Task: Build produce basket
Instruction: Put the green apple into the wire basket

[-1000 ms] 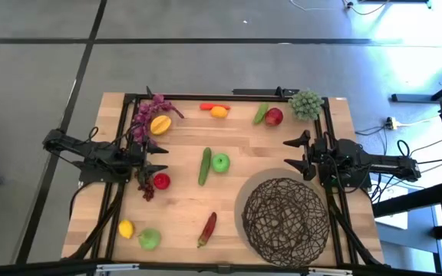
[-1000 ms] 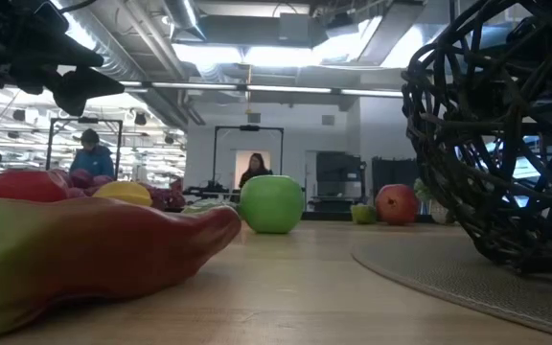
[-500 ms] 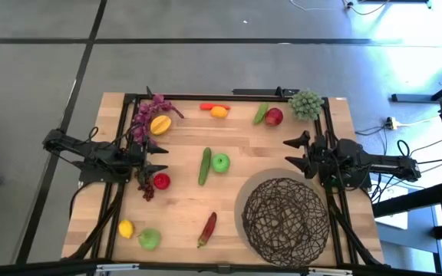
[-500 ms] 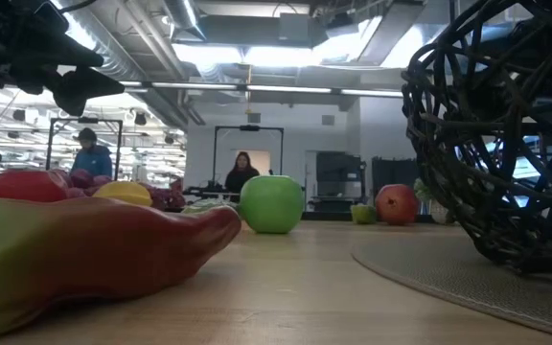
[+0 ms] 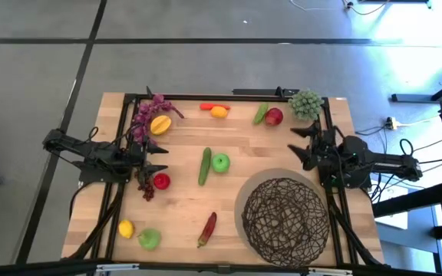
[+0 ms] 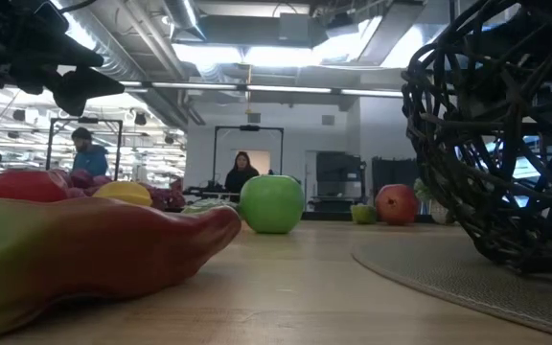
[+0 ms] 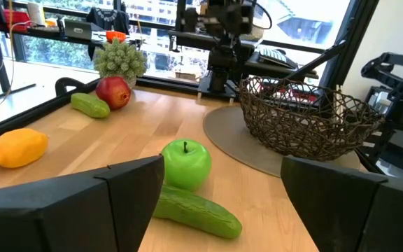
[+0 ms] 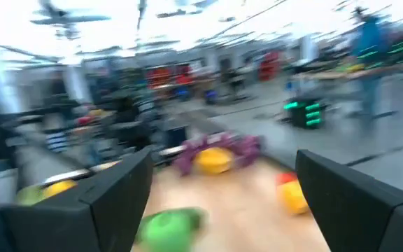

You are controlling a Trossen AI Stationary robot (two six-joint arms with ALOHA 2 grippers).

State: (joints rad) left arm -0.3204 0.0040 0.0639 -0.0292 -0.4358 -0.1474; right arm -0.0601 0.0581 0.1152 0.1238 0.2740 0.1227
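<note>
Both claws gape empty: the left claw (image 5: 162,159) waits by the desk's left edge, the right claw (image 5: 296,141) by its right edge. Nothing lies in the wicker basket (image 5: 285,218), near the front right corner; green apple (image 5: 220,162) and cucumber (image 5: 205,166) sit mid-desk, within either arm's reach.

Beyond my wooden table (image 5: 183,203) I see grey floor (image 5: 44,69) with dark seams, bright ceiling lights (image 6: 247,53), exposed ducts, and two people (image 6: 241,172) standing far back.
</note>
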